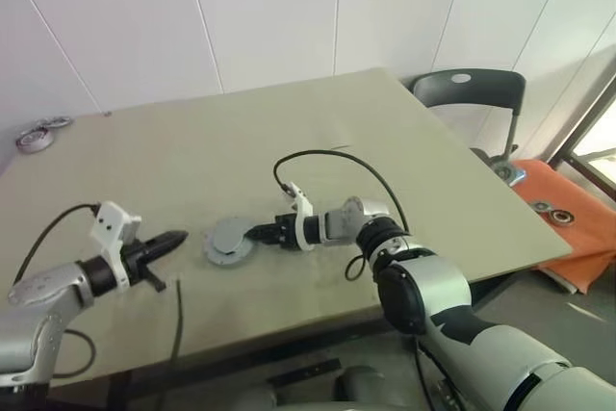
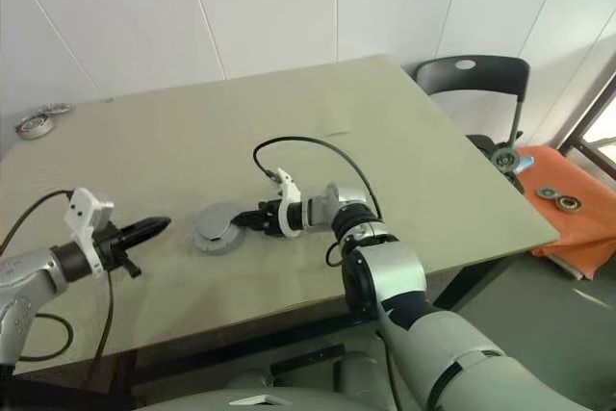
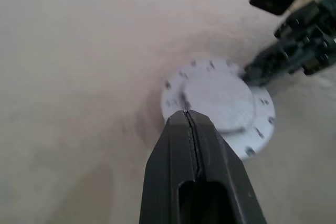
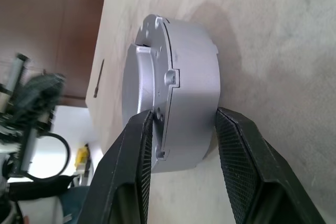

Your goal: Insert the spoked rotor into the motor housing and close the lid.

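My right gripper (image 4: pixel 181 129) was clamped on the motor housing (image 4: pixel 178 85) — a squat round drum of pale grey metal with a bolted flange — one finger on the capped face and the other on the opposite face, so the part was pinched across its thickness while it rested on the flat beige tabletop (image 1: pixel 289 141). In the head views it sat near the front edge of the table, between my two arms, and I held it from its right side, I judged, to keep it from sliding or spinning. The round grey lid (image 3: pixel 218 100) was already on top, its raised disc lying inside the ring of small screw heads; no copper windings and no spoked rotor were to be seen, so I took the rotor to be inside under the lid, though I could not confirm that. My left gripper (image 1: pixel 171 238) was clenched shut with nothing in it, the two black fingers pressed tip to tip, and it hovered just to the left of the housing, apart from it, pointing toward it. Closed fingers like that make a blunt tip — good for pressing a lid down, I supposed. At the far left corner of the table lay a couple of silver metal rings (image 1: pixel 40 134), well apart from the work.
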